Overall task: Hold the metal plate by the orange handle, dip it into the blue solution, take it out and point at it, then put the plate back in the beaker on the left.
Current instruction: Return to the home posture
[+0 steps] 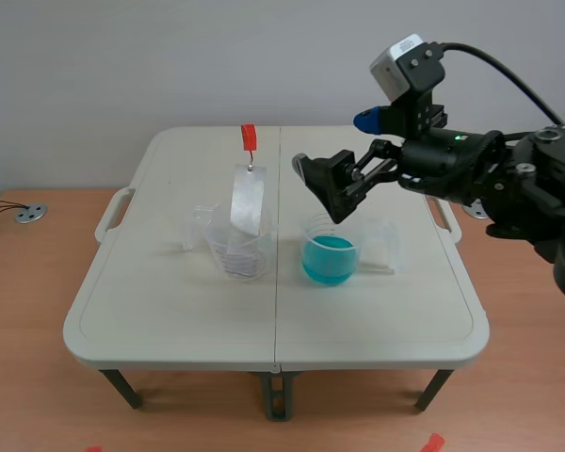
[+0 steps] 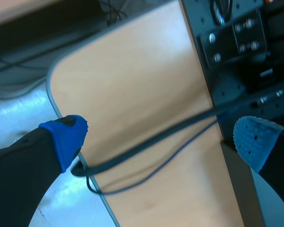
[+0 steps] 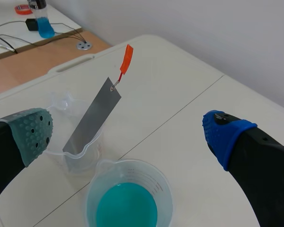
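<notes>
In the scene view we see the metal plate [image 1: 248, 202] leaning in the beaker [image 1: 237, 252] left of centre and the right gripper [image 1: 320, 191] spread-fingered just above the blue solution [image 1: 330, 259]; in the left wrist view, our left gripper [image 2: 161, 137] has its fingers spread; in the right wrist view, the metal plate stands ahead of the parted fingers.
</notes>
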You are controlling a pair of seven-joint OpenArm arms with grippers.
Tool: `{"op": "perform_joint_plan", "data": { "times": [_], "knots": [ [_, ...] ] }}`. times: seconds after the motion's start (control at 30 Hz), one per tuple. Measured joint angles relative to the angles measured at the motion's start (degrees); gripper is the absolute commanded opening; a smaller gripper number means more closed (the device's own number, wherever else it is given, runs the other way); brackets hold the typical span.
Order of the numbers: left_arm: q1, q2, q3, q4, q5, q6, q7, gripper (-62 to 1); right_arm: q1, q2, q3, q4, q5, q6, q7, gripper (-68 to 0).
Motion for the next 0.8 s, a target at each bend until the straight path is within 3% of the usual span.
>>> {"op": "perform_joint_plan", "data": {
  "times": [0.23, 0.47, 0.8],
  "knots": [
    [-1.2, -0.4, -8.5, 4.6, 0.2, 6.4, -5.8, 1.4, -11.6, 6.2, 8.0, 12.9, 2.5, -1.9, -0.6, -1.1],
    [-1.4, -4.3, -19.3, 21.6, 0.1, 6.3, -8.2, 1.4, -25.0, 7.4, 15.8, 22.3, 2.5, -2.3, -0.7, -1.2],
    [-1.6, -4.6, -20.4, 36.9, 0.2, 5.8, -8.1, 1.4, -43.5, 7.4, 24.0, 33.7, 2.5, -3.7, -0.4, -1.2]
  ]
}}
